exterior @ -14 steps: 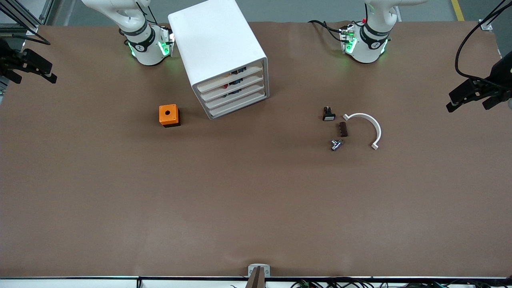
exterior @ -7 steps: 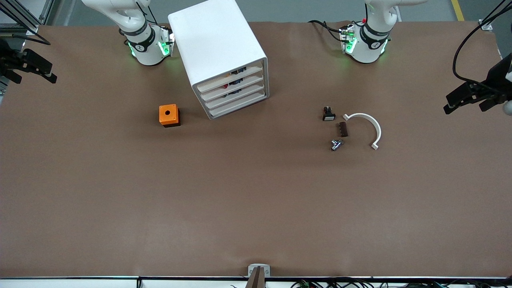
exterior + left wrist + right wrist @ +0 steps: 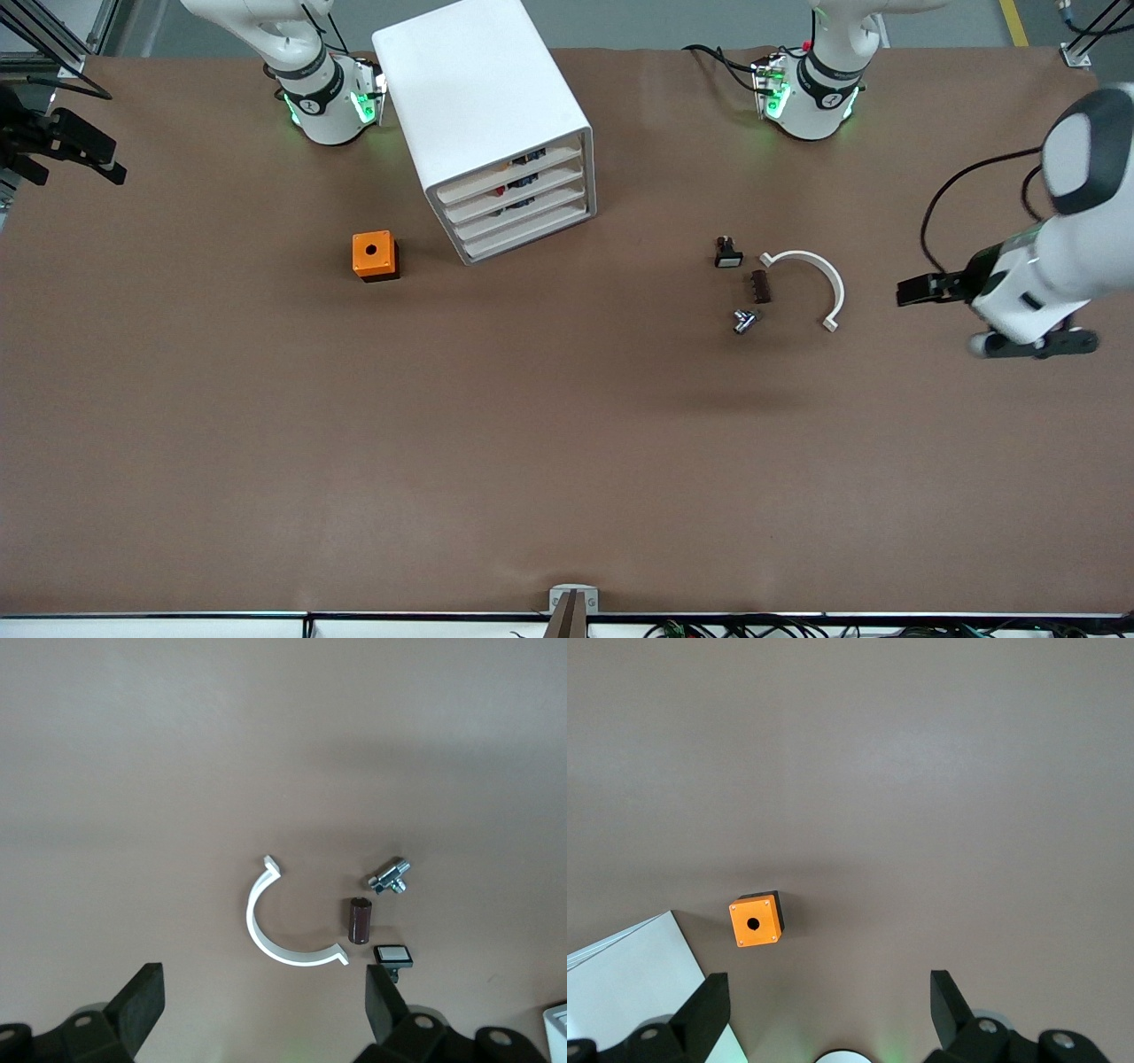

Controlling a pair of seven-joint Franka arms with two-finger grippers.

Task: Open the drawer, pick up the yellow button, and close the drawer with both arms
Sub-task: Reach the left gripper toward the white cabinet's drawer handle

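The white cabinet point(image 3: 483, 97) stands between the two arm bases, its four drawers facing the front camera. The top drawer point(image 3: 507, 176) is shut. Small coloured parts show through the drawer gaps, but I cannot pick out the button. My left gripper point(image 3: 264, 1003) hangs open and empty high over the table by the white curved clip point(image 3: 279, 935); the left arm point(image 3: 1054, 257) reaches in from its end. My right gripper point(image 3: 831, 1010) is open and empty, up in the air at the right arm's end, with the cabinet's corner point(image 3: 620, 983) in its view.
An orange cube with a round hole point(image 3: 375, 255) sits beside the cabinet toward the right arm's end. Toward the left arm's end lie a black part with a white face point(image 3: 728, 253), a brown piece point(image 3: 759, 286), a metal fitting point(image 3: 744, 321) and the clip point(image 3: 819, 279).
The left arm has swung in from the table's edge over the table toward the small parts. The right arm has not moved. Both grippers stay open.
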